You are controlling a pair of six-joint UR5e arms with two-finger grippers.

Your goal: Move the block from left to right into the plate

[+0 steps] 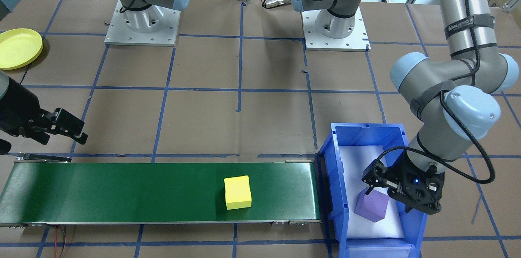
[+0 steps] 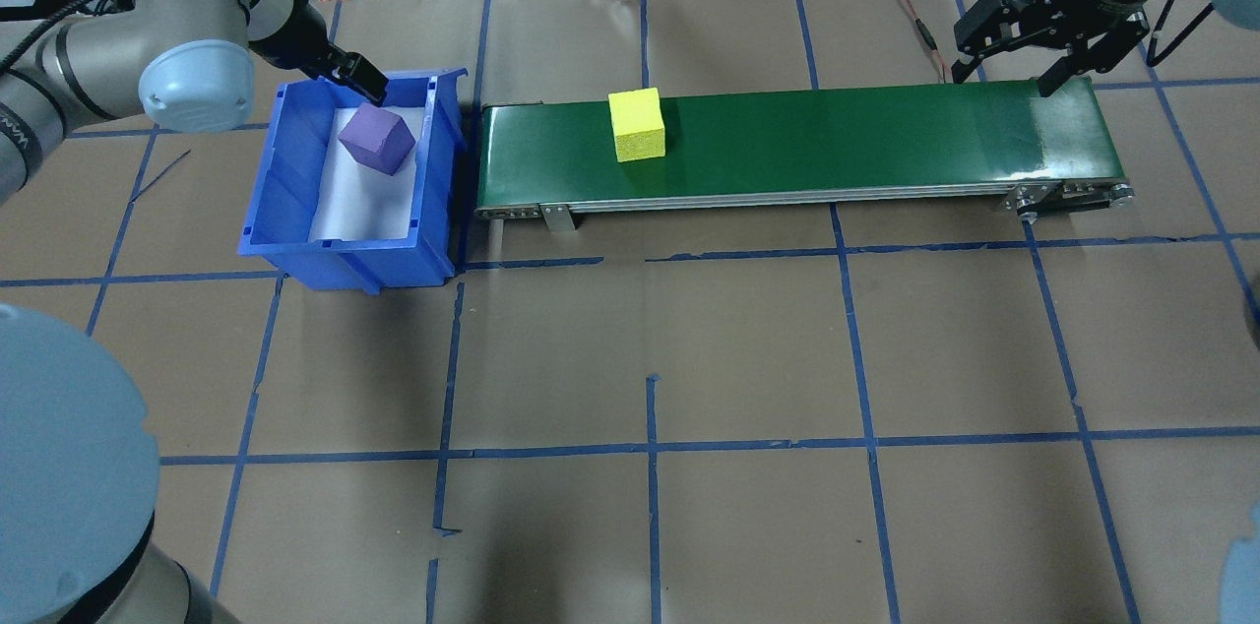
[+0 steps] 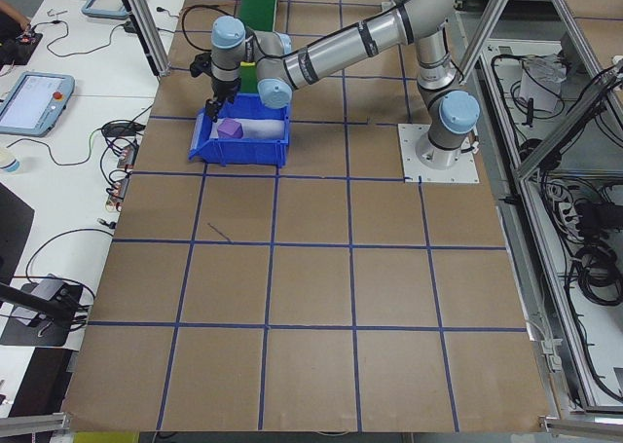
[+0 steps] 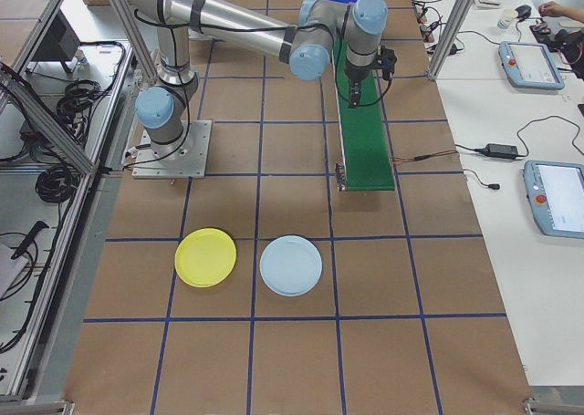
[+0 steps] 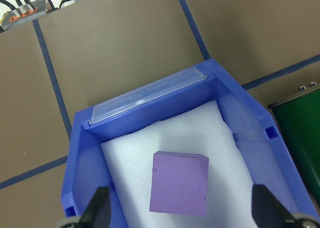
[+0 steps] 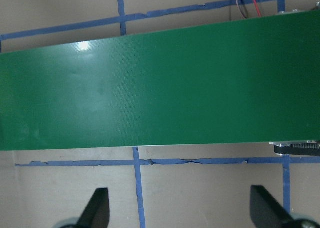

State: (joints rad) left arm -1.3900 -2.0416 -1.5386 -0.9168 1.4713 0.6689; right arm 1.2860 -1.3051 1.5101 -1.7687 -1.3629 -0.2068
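Purple cube [image 5: 179, 183] is hemmed by blue bin [image 5: 234, 98] walls, open only from above; left gripper [image 5: 180, 213] is spread wide over it; yellow cube [image 2: 637, 123] sits unblocked on green belt [image 2: 847, 137]; belt end under right gripper [image 2: 1004, 48] is bare; yellow plate [image 4: 205, 256] flanked just beside by pale blue plate [image 4: 291, 265].

Only legible text — white lettering "WANJEED" on black fabric cable strap [image 1: 468, 26] wrapped round grey metal upper tube of left arm, front-facing view. Further characters after it too small to read. Same strap, overhead view — lettering unreadable.
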